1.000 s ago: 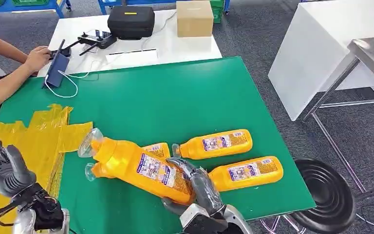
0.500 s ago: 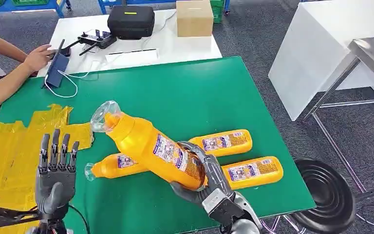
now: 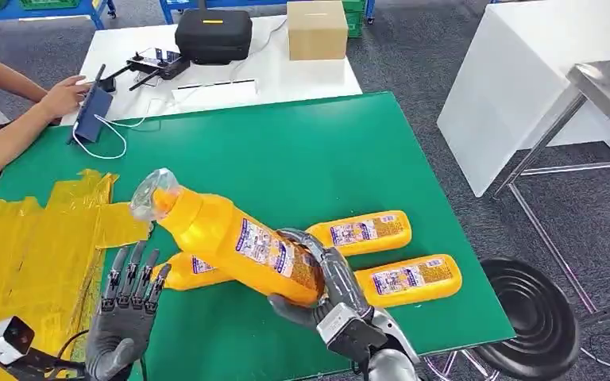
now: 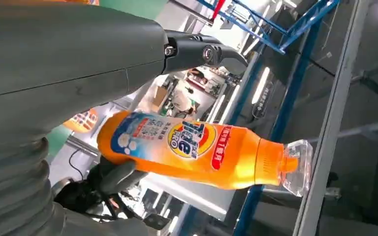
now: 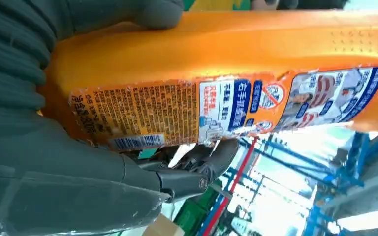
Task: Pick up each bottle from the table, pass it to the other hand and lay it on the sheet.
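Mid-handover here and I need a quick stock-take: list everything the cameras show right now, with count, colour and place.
held bottle: 1, orange with clear cap, raised above the table, tilted, cap toward the sheet
lying bottles: 3, orange, on the green table behind and beside the held one
sheet: 1, yellow, crumpled, near left part of the table
table: 1, green top
white table: 1, behind the green one
black case: 1, on the white table
cardboard box: 1, brown, on the white table
controller: 1, black, on the white table
stool: 1, black, on the floor to the right
person's hand: 1, at a tablet, far left
right hand: grips the held bottle's base
left hand: fingers apart, holding nothing, near the sheet
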